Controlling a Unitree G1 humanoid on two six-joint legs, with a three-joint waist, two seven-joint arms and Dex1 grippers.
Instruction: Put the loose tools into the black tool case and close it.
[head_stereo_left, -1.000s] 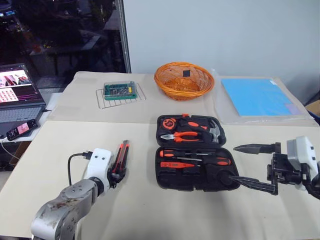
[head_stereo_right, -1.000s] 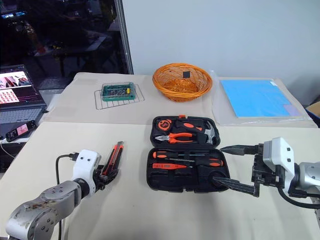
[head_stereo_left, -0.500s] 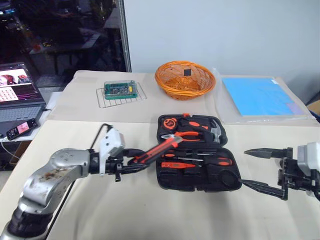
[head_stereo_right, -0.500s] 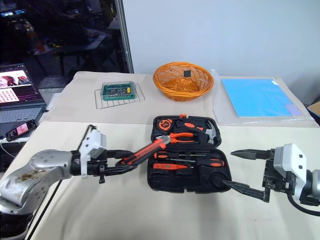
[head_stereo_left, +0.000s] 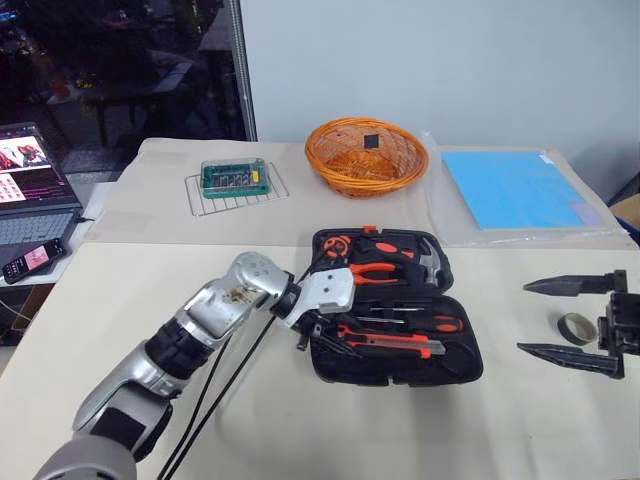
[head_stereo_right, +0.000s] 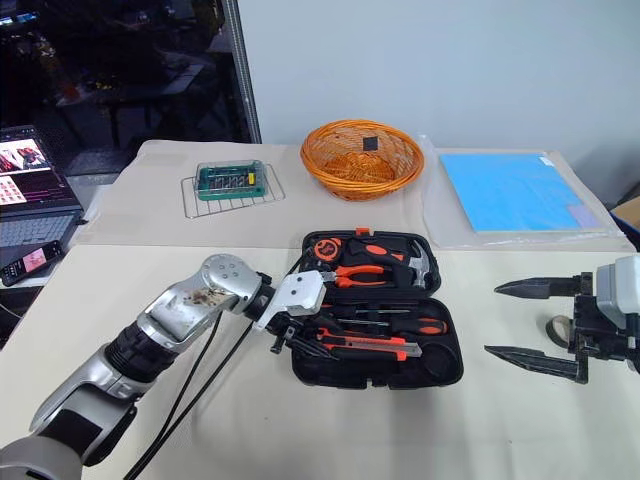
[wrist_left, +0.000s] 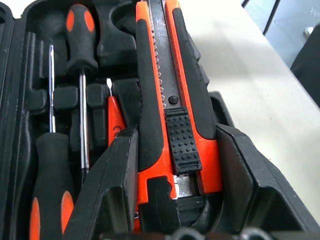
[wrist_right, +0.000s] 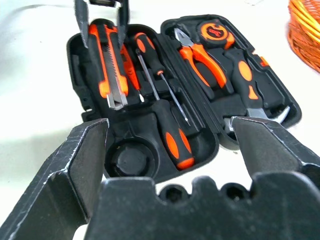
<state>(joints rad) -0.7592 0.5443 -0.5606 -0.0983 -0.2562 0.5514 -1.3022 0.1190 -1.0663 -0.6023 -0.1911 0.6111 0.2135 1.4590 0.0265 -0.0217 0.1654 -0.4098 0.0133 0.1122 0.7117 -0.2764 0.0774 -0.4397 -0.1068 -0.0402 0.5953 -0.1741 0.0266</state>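
Left hand (head_stereo_left: 330, 338) pinches utility knife (head_stereo_left: 390, 343) over near half of open tool case (head_stereo_left: 470, 365). Right hand (head_stereo_left: 566, 322) spread wide, right of case, tape roll (head_stereo_left: 575, 327) beside it on desk (head_stereo_left: 260, 410).

Beige table (head_stereo_left: 150, 300) carries open black tool case (head_stereo_left: 395, 370), small tape roll (head_stereo_left: 575, 327) well right of it, orange wicker basket (head_stereo_left: 366, 157), wire rack (head_stereo_left: 236, 190), blue sheet (head_stereo_left: 515, 190).

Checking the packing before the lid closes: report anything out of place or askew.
The tape roll lies on the table beside the right hand, outside the black tool case. The utility knife, held by the left hand, sits straight along its recess.
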